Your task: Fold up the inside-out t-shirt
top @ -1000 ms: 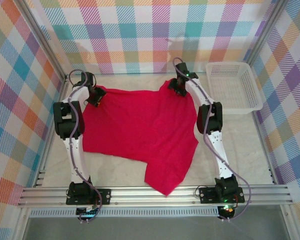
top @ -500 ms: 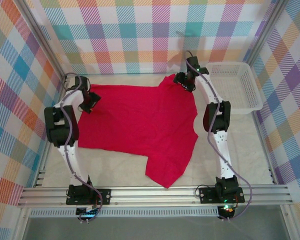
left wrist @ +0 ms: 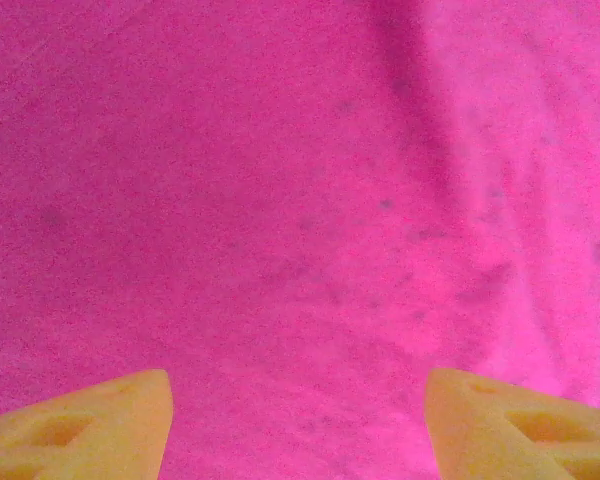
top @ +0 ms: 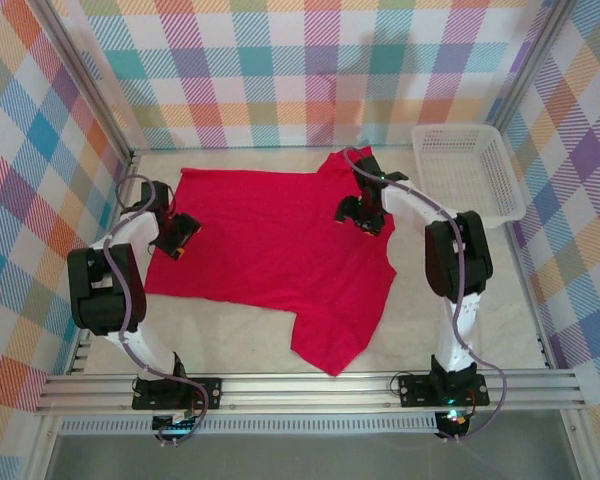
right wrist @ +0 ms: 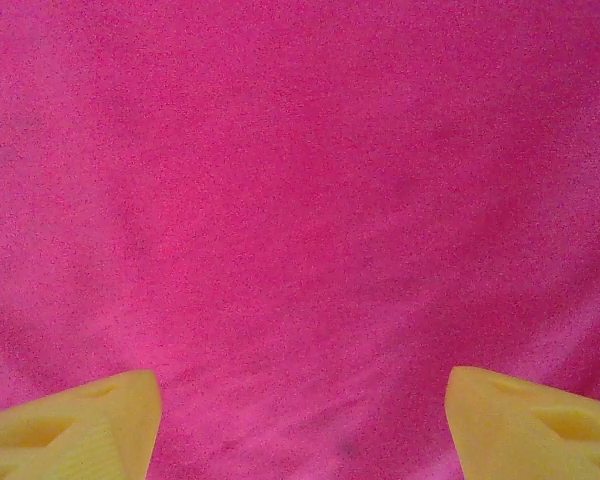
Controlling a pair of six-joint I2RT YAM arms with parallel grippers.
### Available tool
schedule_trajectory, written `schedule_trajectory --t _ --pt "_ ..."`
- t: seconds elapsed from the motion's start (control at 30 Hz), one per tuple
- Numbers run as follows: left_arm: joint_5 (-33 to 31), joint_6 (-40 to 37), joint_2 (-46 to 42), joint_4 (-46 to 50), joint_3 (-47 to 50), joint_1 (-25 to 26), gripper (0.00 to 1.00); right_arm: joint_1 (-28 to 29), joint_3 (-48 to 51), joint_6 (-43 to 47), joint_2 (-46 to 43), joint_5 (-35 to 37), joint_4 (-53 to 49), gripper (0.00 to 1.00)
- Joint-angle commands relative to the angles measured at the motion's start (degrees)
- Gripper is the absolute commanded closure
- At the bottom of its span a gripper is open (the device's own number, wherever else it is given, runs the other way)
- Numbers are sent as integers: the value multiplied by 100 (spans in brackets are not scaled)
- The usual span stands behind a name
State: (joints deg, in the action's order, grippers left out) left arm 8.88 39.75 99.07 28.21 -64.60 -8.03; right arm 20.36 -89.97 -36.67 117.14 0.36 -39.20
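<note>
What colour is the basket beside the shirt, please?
White basket, best seen in top external view.

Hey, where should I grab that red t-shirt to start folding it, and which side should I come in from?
Probably the flap of the red t-shirt that juts toward the arms' bases. Bare table borders it on three sides, so a finger can slide under its edge. Come in low from the near right; the flat middle offers no edge to pinch.
</note>
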Motion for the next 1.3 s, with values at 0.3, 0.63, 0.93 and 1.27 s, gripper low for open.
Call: schedule_trajectory --t 0.3,0.63,0.93,1.27 --pt "-264 167 206 -555 741 -545 33 -849 -3030 840 2453 494 -1151 25" --pt "-1186 80 -2576 379 1746 -563 33 -246 -1642 819 465 -10 -712 24" --pt "-1352 60 -1767 418 1868 -585 38 337 730 247 -1452 95 -347 25" --pt "-1554 174 -776 70 1755 -609 70 1674 3304 -759 -3682 78 -840 40"
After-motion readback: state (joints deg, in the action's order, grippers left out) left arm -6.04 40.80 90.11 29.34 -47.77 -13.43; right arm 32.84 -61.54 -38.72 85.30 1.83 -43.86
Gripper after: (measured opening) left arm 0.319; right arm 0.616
